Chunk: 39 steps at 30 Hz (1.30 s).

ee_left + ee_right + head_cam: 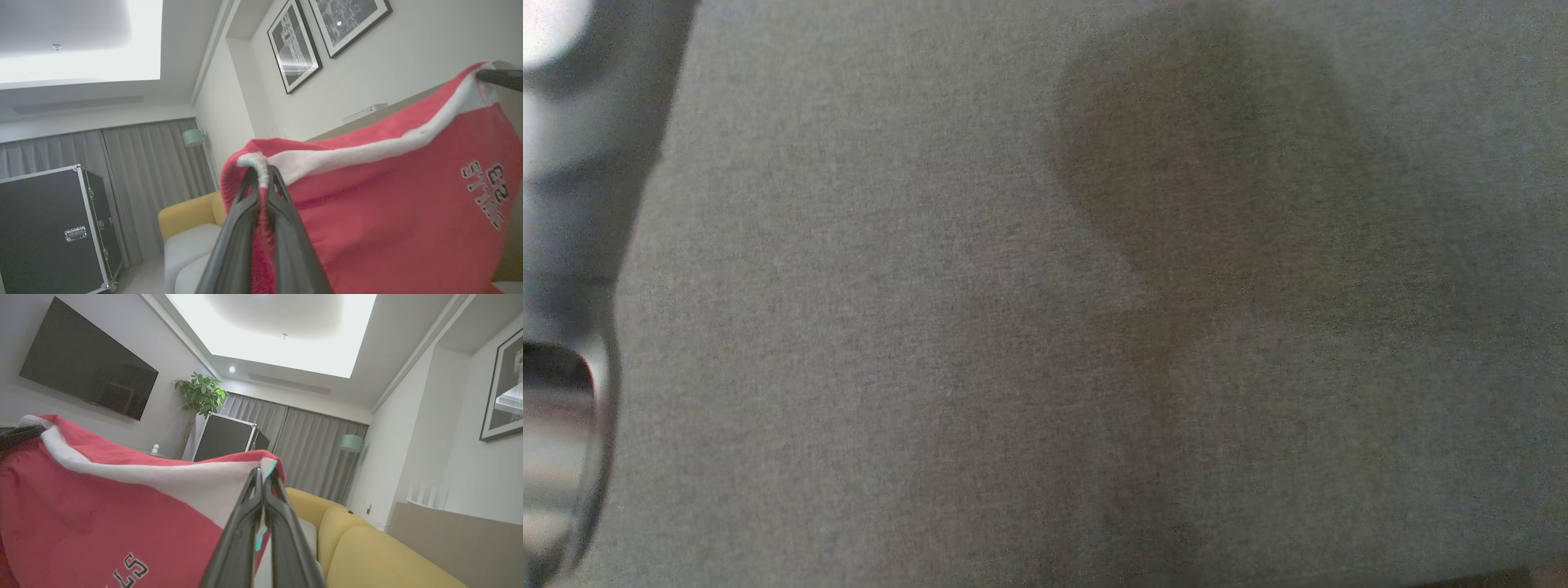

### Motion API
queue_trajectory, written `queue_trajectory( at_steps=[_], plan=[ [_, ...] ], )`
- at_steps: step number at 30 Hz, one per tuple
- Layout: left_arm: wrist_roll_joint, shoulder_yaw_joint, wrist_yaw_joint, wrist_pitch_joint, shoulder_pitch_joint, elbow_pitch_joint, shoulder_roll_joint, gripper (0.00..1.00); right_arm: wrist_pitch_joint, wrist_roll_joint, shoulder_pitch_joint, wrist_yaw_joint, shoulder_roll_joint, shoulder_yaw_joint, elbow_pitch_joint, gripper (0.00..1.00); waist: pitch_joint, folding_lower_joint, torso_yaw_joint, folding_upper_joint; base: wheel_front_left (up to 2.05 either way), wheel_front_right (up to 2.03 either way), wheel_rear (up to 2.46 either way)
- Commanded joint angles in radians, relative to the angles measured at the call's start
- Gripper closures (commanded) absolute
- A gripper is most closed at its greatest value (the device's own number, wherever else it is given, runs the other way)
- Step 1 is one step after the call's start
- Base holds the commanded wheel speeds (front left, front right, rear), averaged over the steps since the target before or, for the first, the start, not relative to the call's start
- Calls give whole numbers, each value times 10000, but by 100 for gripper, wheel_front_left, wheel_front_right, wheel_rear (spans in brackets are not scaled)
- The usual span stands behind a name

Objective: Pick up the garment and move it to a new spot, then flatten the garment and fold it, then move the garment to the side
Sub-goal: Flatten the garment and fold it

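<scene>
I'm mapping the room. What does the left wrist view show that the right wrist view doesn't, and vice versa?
Left wrist view: two framed pictures side by side. Right wrist view: wall television, potted plant. Both: the red garment, left gripper and right gripper each shut on its white edge, black case, yellow sofa, grey curtains.

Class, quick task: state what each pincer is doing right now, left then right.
Left pincer: closed on the white-trimmed edge of the red cloth garment.
Right pincer: closed on another part of the same edge.
</scene>
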Motion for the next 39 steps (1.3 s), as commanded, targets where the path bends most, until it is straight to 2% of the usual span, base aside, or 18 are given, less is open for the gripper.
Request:
queue_trajectory(
  at_steps=[1,6,10,16,26,32,36,39],
  plan=[
    [139,221,-48,-25,242,-245,377,100,-7,-27,384,-7,-180,-130,-238,100,217,-3,120,0,0,0,0],
    [352,143,-222,-27,2401,-1085,631,100,-7,198,2162,-7,-428,-278,-698,100,389,-3,223,0,0,0,0],
    [524,27,-256,-28,4573,-1847,905,100,-7,672,4252,-7,-522,-298,-1032,100,294,-3,257,0,0,0,0],
    [810,-237,-263,-29,8033,-2779,999,100,-7,1543,7775,-7,-941,-323,-1630,100,-375,-3,357,0,0,0,0],
    [1507,-51,-124,-29,12277,-3812,941,100,-7,1890,12895,-7,-1198,-1731,-3145,100,-1782,-3,409,0,0,0,0],
    [1494,283,-32,-29,13307,-4794,910,100,87,1462,14388,-7,-1296,-3203,-4173,100,-1856,-3,616,0,0,0,0],
    [1294,463,-93,-30,12797,-5027,575,100,661,1114,14086,-7,-1060,-3762,-4504,100,-1539,-3,964,0,0,0,0],
    [996,412,-156,90,11987,-4597,255,100,1202,1162,13196,-7,-952,-3691,-4447,100,-1187,-3,1265,0,0,0,0]
  ],
)
